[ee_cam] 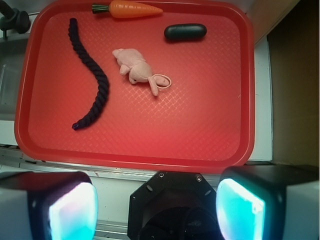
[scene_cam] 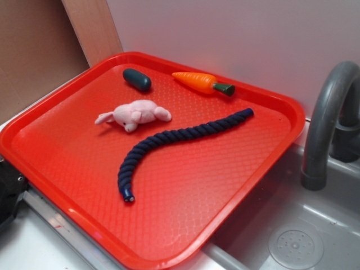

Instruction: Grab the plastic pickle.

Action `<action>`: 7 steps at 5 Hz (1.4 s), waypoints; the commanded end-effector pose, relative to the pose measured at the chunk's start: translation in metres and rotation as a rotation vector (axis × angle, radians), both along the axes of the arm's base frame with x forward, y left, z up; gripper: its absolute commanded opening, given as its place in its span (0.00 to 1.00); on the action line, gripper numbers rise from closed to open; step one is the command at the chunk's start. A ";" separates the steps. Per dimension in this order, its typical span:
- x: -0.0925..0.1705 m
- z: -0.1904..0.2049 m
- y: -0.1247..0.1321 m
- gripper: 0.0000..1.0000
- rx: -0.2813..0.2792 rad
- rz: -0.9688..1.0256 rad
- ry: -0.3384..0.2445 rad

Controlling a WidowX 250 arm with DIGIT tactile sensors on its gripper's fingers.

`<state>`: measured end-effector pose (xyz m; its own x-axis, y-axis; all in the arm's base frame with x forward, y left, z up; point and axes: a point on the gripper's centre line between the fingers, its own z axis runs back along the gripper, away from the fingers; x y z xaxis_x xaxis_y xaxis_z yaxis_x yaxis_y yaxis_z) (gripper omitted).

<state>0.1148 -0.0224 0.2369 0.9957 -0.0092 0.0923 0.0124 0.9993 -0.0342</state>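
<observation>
The pickle (scene_cam: 136,79) (ee_cam: 185,32) lies near the surface's (scene_cam: 225,185) (ee_cam: 210,135) far edge, beside the carrot (scene_cam: 202,82) (ee_cam: 127,9), with the pink toy (scene_cam: 135,114) (ee_cam: 140,71) and rope (scene_cam: 174,143) (ee_cam: 92,80) nearer the middle. The gripper (ee_cam: 156,202) is released and empty, off the surface's near edge.

You see only a dark corner of the robot (scene_cam: 10,191) beside the red tray (scene_cam: 242,208); its gripper fingers (ee_cam: 240,207) are cut off.
</observation>
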 end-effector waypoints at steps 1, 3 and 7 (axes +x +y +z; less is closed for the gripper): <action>0.000 0.000 0.000 1.00 0.000 0.000 0.000; 0.049 0.001 0.015 1.00 0.064 0.496 0.091; 0.114 -0.043 0.060 1.00 -0.277 1.173 0.091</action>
<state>0.2346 0.0253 0.1851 0.4127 0.8999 -0.1406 -0.9051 0.3880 -0.1738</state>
